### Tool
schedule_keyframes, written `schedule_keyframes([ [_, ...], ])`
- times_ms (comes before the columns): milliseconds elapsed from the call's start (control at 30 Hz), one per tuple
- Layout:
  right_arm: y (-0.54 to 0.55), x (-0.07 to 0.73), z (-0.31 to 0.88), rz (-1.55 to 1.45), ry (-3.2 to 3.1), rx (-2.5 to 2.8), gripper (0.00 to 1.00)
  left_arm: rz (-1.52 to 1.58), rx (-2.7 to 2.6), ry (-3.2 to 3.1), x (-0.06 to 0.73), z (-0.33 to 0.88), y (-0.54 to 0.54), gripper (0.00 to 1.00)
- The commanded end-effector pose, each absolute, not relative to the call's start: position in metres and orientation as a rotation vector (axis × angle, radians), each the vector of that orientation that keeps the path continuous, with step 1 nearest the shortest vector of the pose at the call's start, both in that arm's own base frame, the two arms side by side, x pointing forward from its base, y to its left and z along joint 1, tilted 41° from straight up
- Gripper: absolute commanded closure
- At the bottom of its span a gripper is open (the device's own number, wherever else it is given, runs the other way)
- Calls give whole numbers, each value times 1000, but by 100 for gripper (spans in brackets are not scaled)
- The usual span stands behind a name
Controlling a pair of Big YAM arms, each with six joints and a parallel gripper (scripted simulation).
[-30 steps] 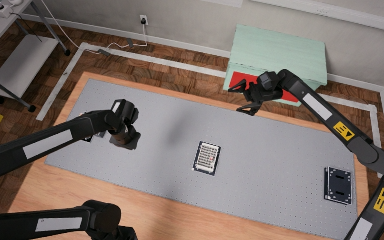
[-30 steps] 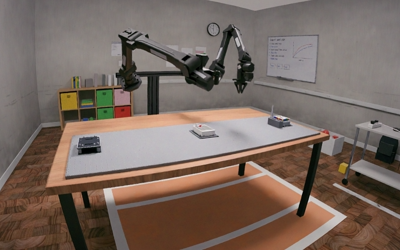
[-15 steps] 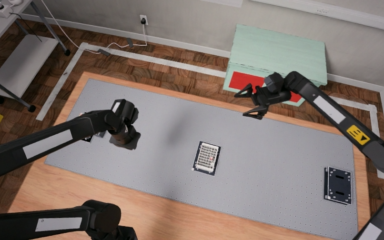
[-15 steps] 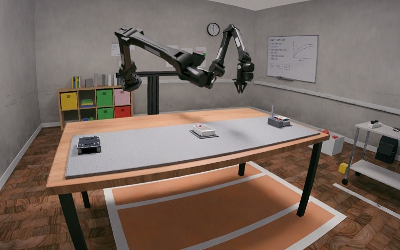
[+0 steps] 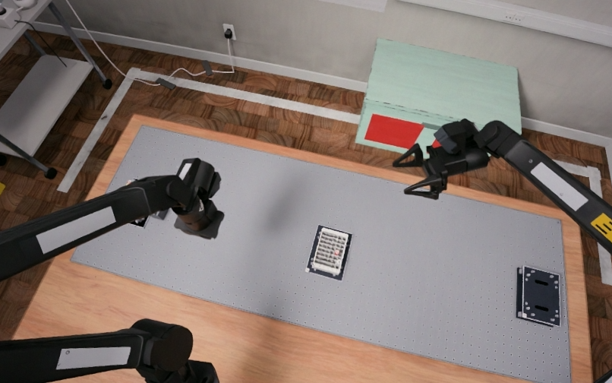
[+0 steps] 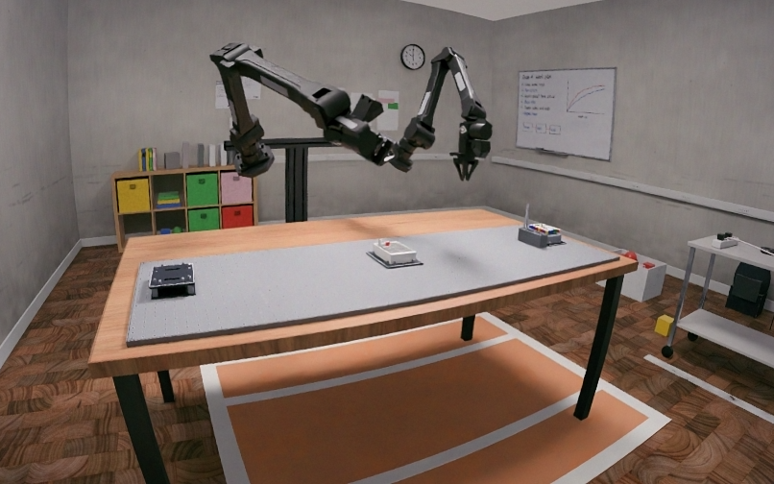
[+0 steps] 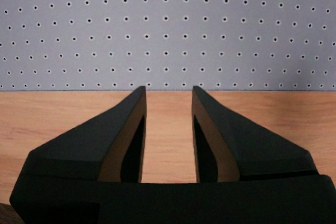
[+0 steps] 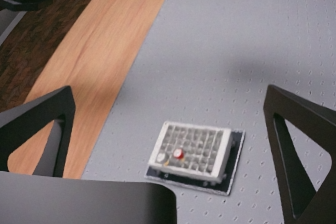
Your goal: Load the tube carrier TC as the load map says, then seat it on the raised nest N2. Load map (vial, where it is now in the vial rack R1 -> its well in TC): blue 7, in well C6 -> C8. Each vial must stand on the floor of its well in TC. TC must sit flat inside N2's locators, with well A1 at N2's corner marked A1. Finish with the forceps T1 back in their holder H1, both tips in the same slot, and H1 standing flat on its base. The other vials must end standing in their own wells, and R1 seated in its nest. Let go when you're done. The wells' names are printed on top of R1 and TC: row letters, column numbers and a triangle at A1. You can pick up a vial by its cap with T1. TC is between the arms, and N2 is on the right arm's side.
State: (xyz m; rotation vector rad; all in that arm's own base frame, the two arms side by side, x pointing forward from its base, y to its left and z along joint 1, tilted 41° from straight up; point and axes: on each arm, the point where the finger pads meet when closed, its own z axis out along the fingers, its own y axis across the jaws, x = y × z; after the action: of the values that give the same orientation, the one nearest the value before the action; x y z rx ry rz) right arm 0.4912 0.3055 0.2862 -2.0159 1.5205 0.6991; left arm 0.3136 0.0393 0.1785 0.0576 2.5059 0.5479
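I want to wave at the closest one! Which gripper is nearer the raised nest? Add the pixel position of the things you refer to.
Right. The right gripper [image 5: 399, 178] [image 6: 388, 159] [image 8: 169, 96] hangs high, between the raised nest [image 5: 541, 295] [image 6: 164, 272] and left gripper [image 5: 197, 221] [image 6: 466, 176] [image 7: 169, 97] lengthwise; the left is beyond the carrier [image 5: 345, 240] [image 6: 399, 257] [image 8: 224, 154].

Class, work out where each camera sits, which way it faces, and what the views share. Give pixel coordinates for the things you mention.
Top: above the table, facing steeply down; both arms show, the right gripper [image 5: 400, 178] clearly.
Exterior: off the table's long side, facing across it toward both arms.
Left wrist: on the left arm, facing the perforated board [image 5: 250, 286] [image 6: 293, 288] [image 7: 175, 22] [image 8: 280, 47] and its edge; two fingers show.
Right wrist: on the right arm, facing obliquely down; fingers frame tube carrier TC [image 5: 332, 250] [image 6: 396, 253] [image 8: 192, 152].
Top and exterior share TC and raised nest N2 [image 5: 541, 307] [image 6: 172, 274].
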Motion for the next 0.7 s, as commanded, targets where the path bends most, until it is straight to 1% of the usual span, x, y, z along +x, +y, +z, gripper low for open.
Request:
schedule_keyframes([
  [0, 285, 493, 293, 650, 1611, -1950, 0, 539, 45, 2484, 319, 189, 37, 76],
  [267, 276, 479, 289, 560, 1761, -1899, 0, 539, 45, 2484, 319, 189, 37, 76],
  [300, 258, 485, 289, 539, 1802, -1863, 0, 539, 45, 2484, 319, 189, 37, 76],
  [667, 221, 471, 280, 410, 1992, -1738, 0, 539, 45, 2484, 319, 189, 37, 76],
])
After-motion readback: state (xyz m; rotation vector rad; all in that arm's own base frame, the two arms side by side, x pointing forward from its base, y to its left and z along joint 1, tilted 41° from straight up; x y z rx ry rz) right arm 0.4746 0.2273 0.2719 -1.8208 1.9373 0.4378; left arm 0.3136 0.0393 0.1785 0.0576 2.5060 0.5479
